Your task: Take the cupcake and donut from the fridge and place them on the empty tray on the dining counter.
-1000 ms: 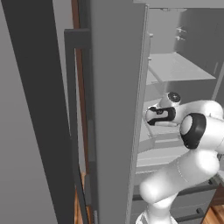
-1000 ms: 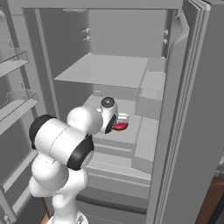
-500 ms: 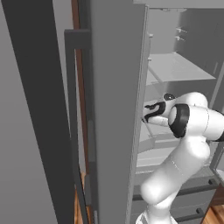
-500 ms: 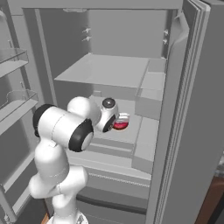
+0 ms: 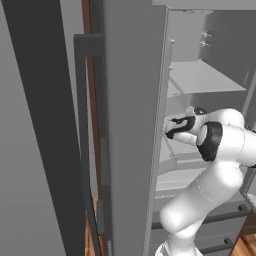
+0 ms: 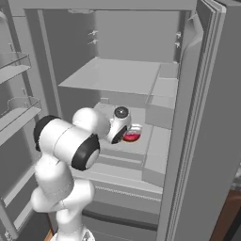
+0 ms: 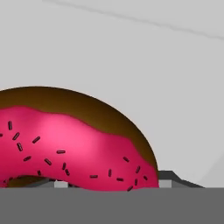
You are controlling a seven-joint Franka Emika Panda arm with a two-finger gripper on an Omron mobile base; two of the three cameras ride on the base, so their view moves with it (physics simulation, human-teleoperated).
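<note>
The end effector (image 6: pixel 128 136) has pushed deeper into the fridge (image 6: pixel 197 117) and now reaches the donut (image 6: pixel 132 136). Whether it pinches it, I cannot tell; lifting seems next.

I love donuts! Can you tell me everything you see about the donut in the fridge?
The donut is a brown ring topped with glossy pink-red icing and tiny dark sprinkles. It sits inside the open fridge on a pale grey shelf, right at the robot's gripper, whose fingers are around it. Its lower part is hidden in the hand view.
</note>
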